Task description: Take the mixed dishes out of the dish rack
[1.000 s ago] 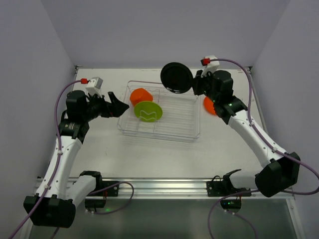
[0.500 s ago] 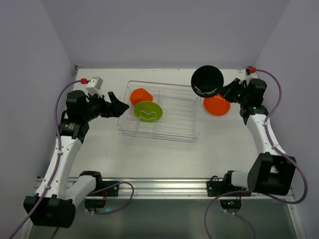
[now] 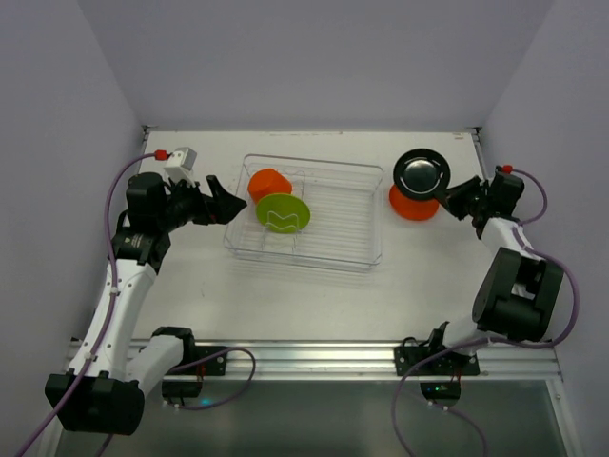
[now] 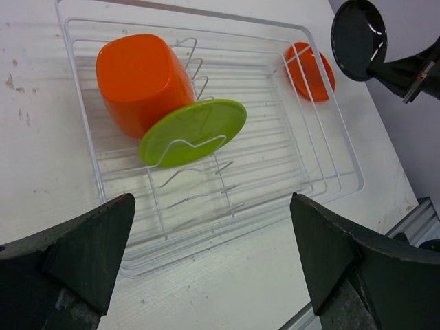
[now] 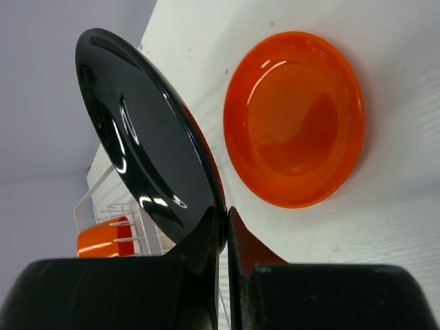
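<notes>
Top external view: your right arm reaches across the far right of the desk [image 3: 285, 305], the right jaws [image 3: 449, 194] clamped on the rim of a black plate [image 3: 423, 172]. The plate hangs tilted above an orange plate [image 3: 411, 206], which lies flat on the desk just beside the right end of the dish rack [image 3: 314, 262], outside it. You cannot tell from here whether the two plates touch.

Right wrist view: the jaws pinch the black plate's lower edge, one finger on each face, with the plate standing nearly on edge. The orange plate rests face up on the desk to its right.

Left wrist view: your left jaws [image 4: 212, 199] stand spread wide and hold nothing, hovering off the left end of the rack and pointing into it. Inside the rack, an orange cup [image 4: 141, 79] lies in the far left corner, its base towards the camera. A green plate [image 4: 192, 130] leans tilted against the wire dividers, just in front of the cup and overlapping it. The right half of the rack shows only bare wires.
</notes>
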